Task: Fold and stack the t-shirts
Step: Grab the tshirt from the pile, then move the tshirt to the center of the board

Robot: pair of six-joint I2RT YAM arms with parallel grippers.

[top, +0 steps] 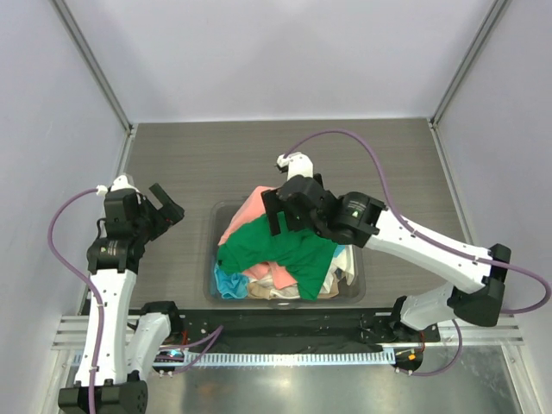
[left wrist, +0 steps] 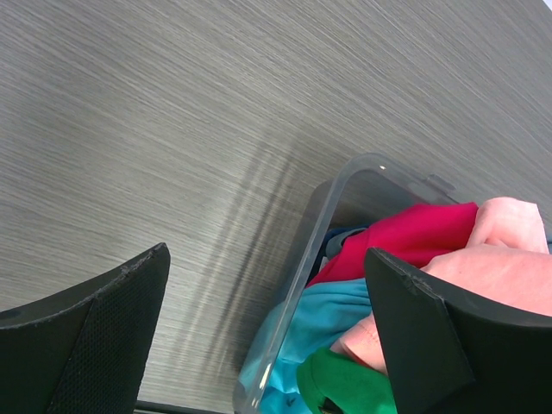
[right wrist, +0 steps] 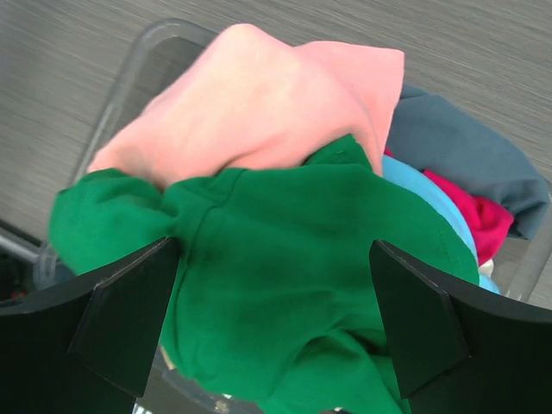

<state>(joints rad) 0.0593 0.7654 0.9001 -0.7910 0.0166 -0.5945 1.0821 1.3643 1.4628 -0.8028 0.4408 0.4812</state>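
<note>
A heap of t-shirts fills the grey plastic bin [top: 217, 210]. The bright green shirt [top: 276, 246] lies on top, with the salmon-pink one [top: 248, 210] behind it, a light blue one [top: 229, 283] at the front left and cream cloth [top: 332, 281] at the front right. In the right wrist view the green shirt [right wrist: 293, 259] lies over the pink one [right wrist: 259, 103], with red cloth [right wrist: 479, 216] at the right. My right gripper [right wrist: 274, 323] is open, right above the green shirt. My left gripper [left wrist: 267, 336] is open and empty, left of the bin, over the table.
The bin's clear rim [left wrist: 297, 276] shows in the left wrist view, with red [left wrist: 405, 237], light blue [left wrist: 332, 315] and pink [left wrist: 492, 259] cloth inside. Grey wood-grain table [top: 190, 164] surrounds the bin. White walls [top: 276, 52] enclose the back and sides.
</note>
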